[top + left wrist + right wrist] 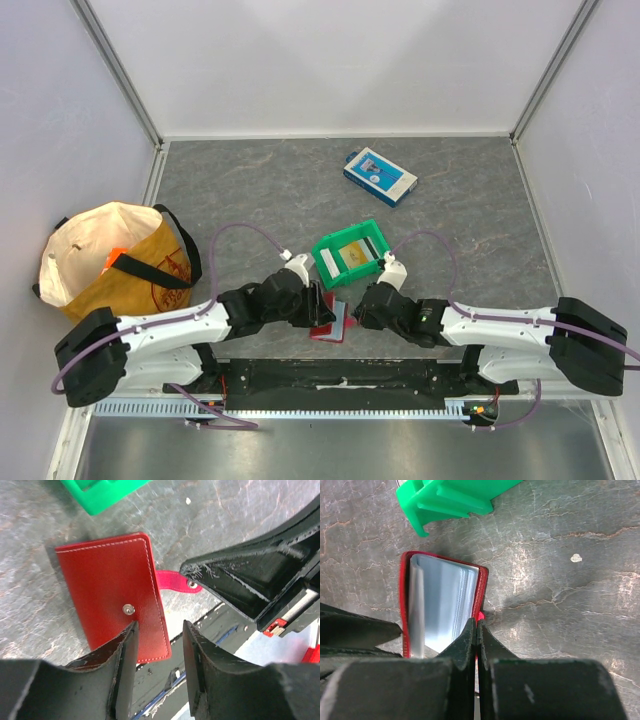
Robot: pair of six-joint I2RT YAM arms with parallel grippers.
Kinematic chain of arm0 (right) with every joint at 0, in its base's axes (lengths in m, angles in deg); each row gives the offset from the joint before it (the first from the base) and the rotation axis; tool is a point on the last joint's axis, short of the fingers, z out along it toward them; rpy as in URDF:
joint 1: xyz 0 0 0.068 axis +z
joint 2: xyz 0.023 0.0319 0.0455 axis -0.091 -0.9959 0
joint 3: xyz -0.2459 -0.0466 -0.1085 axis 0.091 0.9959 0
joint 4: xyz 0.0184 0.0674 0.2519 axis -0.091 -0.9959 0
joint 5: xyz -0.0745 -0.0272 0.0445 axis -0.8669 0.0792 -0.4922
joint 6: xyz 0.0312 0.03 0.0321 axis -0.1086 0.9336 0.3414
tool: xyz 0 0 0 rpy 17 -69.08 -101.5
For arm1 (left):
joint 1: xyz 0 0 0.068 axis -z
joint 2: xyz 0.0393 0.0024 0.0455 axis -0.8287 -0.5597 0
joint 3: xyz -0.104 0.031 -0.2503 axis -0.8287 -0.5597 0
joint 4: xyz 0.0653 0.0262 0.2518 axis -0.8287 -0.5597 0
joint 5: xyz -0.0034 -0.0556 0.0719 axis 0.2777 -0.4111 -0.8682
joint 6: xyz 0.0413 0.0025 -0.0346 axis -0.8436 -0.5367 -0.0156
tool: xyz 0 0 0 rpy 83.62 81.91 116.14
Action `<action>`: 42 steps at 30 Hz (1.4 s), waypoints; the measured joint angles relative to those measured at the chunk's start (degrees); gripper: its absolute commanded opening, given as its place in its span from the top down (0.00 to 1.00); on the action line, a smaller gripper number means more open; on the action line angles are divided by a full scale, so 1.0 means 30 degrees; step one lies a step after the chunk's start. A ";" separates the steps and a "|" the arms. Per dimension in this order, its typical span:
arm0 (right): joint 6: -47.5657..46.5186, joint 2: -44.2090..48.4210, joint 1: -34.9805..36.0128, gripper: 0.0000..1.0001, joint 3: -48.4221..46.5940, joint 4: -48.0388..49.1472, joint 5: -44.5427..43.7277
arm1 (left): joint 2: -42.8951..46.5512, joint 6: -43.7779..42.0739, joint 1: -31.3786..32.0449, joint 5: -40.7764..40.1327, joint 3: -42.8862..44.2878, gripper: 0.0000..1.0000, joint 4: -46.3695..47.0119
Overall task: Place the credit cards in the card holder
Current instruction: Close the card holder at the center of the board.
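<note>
At the near edge of the table, between the two arms, the card holder (112, 595) lay with its red cover and snap stud facing the left wrist camera. From the right wrist camera we saw its clear inner sleeves (445, 605), and no card in them that we could make out. The right gripper (477, 622) was closed tight, its tips on the closing strap (172, 579), which it seemed to pinch. The left gripper (160, 630) stood partly open just over the cover's near corner and held nothing. The credit cards (352, 252) sat in the green bin (345, 233) just beyond, apart from both grippers.

We judged the filling not yet begun. With only a thin strap held, the holder could swing or fold shut once lifted, hiding the sleeves. Its near corner looked close to the table's edge, so a nudge from the left fingers might push it off. The slack sleeves could also buckle under a card pressed in at an angle.
</note>
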State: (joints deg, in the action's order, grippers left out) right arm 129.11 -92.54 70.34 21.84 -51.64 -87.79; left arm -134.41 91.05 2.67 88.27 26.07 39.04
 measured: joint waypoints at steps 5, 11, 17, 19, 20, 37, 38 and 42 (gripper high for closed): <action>0.0000 -0.0015 0.0000 1.00 0.0000 0.0000 -0.0066 | -0.2040 -0.1042 0.0007 0.2215 0.0372 0.53 0.0583; 0.0000 -0.0015 0.0000 1.00 0.0000 -0.0007 -0.0073 | -0.2812 -0.1916 0.0007 0.3687 0.0379 0.64 0.0889; -0.0087 -0.0015 0.0000 1.00 0.0000 -0.0015 -0.0087 | -0.2397 -0.2506 0.0000 0.2586 0.0583 0.81 -0.0109; -0.0153 -0.0015 0.0000 1.00 0.0000 -0.0007 -0.0080 | -0.2397 -0.2601 0.0000 0.1974 0.0758 0.85 -0.0568; -0.0168 -0.0015 0.0000 1.00 -0.0007 -0.0015 -0.0080 | -0.2375 -0.2637 0.0000 0.1479 0.0867 0.87 -0.0838; -0.0517 -0.0372 0.0000 1.00 -0.0444 -0.0182 -0.0044 | -0.3869 -0.2849 0.0000 -0.1588 0.1610 0.98 -0.1362; -0.0583 -0.0372 0.0000 1.00 -0.0554 -0.0211 -0.0015 | -0.4167 -0.2892 0.0007 -0.1464 0.1610 0.98 -0.1188; -0.0860 -0.0452 0.0000 1.00 -0.0962 -0.0284 0.0109 | -0.4619 -0.2943 0.0007 -0.1282 0.1617 0.98 -0.0605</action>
State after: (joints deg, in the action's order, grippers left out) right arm 126.53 -93.89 70.34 18.95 -52.49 -87.46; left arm -148.27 82.22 2.69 84.42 30.92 37.23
